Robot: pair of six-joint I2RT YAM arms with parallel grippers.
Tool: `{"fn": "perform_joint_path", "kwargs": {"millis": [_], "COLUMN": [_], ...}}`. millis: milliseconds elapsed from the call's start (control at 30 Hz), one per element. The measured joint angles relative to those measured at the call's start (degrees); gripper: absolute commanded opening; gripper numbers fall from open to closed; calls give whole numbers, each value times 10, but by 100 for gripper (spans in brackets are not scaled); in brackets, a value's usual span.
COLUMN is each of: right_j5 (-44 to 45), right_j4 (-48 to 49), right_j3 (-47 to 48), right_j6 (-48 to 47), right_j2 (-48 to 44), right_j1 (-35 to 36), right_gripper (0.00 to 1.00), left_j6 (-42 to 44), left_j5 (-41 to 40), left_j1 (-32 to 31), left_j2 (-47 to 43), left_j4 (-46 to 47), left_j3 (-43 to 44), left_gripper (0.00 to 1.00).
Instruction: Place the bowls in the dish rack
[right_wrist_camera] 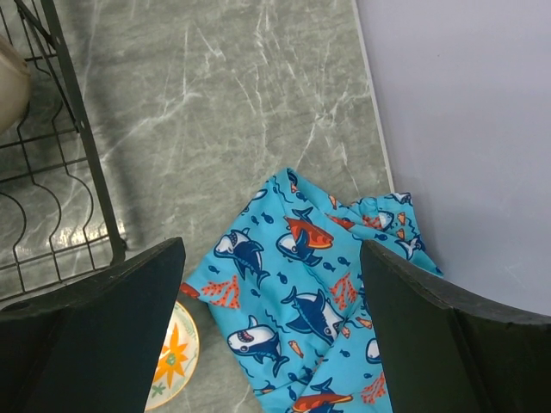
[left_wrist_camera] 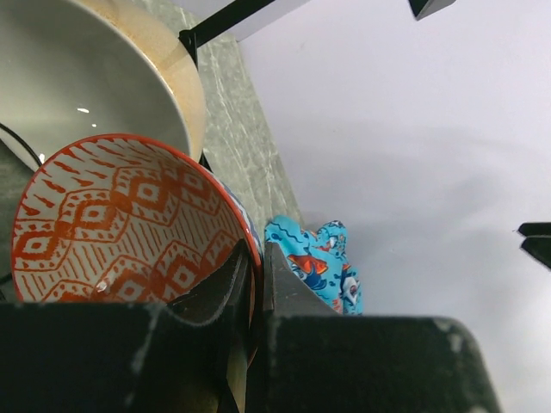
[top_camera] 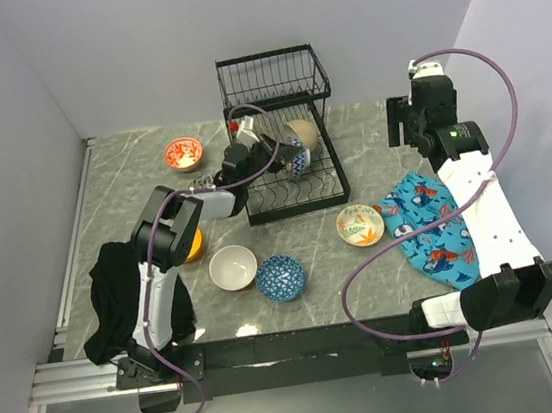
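Observation:
My left gripper (top_camera: 271, 153) reaches into the lower tier of the black wire dish rack (top_camera: 276, 94). In the left wrist view it (left_wrist_camera: 256, 262) is shut on the rim of a bowl with a red pattern inside (left_wrist_camera: 112, 224), held on edge beside a beige bowl (left_wrist_camera: 95, 69) that stands in the rack (top_camera: 304, 135). On the table lie a red bowl (top_camera: 184, 154), an orange bowl (top_camera: 196, 244) partly under the left arm, a white bowl (top_camera: 233, 268), a blue bowl (top_camera: 281, 277) and a multicolour bowl (top_camera: 360, 224). My right gripper (top_camera: 405, 122) is open and empty, to the right of the rack.
A blue shark-print cloth (top_camera: 432, 230) lies at the right, below my right gripper (right_wrist_camera: 271, 327). The right wrist view also shows the multicolour bowl (right_wrist_camera: 172, 361) and the rack's corner (right_wrist_camera: 86, 172). A black cloth (top_camera: 115, 292) lies at the left, by the left arm's base.

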Motion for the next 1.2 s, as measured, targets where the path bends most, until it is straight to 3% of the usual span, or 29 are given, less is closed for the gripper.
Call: {"fn": "perform_joint_path", "kwargs": {"millis": [500, 567, 633, 767, 1200], "right_j5": [-3, -6, -11, -54, -213], "right_j4": [1, 1, 1, 2, 140], "right_j3": [1, 1, 0, -7, -251], "right_j6": [2, 3, 4, -4, -75], "right_j2": [0, 0, 0, 0, -87], "right_j1": [0, 0, 0, 4, 50], "right_gripper": [89, 84, 71, 69, 72], "left_j6": [35, 36, 37, 47, 61], "left_j5": [10, 12, 14, 20, 131], "left_j1": [5, 5, 5, 6, 9], "left_j2": [21, 20, 18, 0, -104], "left_j4": [19, 18, 18, 17, 67], "left_j3": [9, 8, 7, -7, -91], "left_gripper": [1, 1, 1, 1, 1]}}
